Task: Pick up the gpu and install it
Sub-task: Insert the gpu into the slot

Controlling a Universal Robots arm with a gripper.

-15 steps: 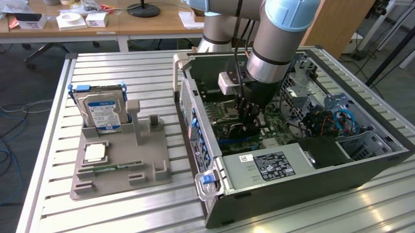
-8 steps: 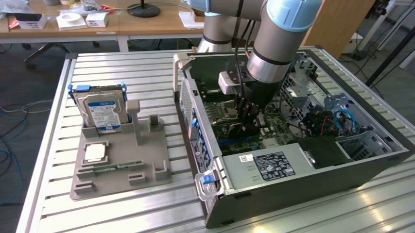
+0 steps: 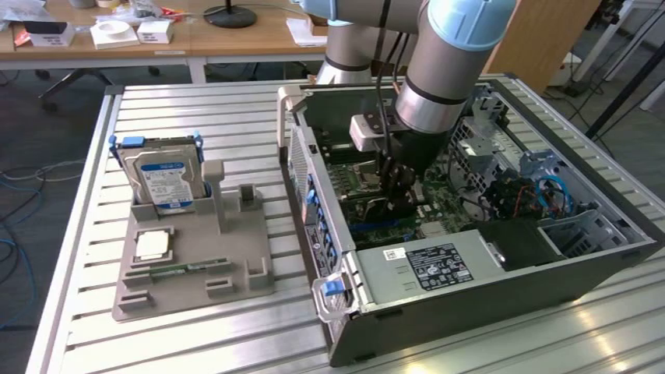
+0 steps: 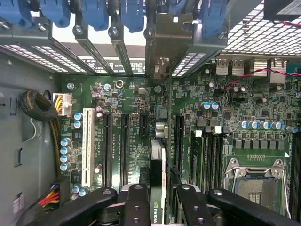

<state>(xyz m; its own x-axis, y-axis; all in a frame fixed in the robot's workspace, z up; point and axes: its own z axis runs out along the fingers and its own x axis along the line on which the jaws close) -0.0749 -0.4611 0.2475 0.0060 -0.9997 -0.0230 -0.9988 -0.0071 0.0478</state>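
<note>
While edge-on over the motherboard (image 4: 235, 101), gpu (image 4: 157, 157) tight in the narrow grip of the gripper (image 4: 159, 186)

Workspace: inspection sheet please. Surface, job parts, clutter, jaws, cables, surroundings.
Surface: slotted metal table, bearing a grey parts tray and an open PC case.
Job's things: gpu edge-on between the jaws, over the motherboard slots inside the case.
Clutter: hard drive upright in the tray.
Grippers: gripper down in the case, jaws shut on the gpu.
Cables: wire bundle beside the motherboard; loose cables on the floor.
Surroundings: wooden desk with small boxes behind the table.
</note>
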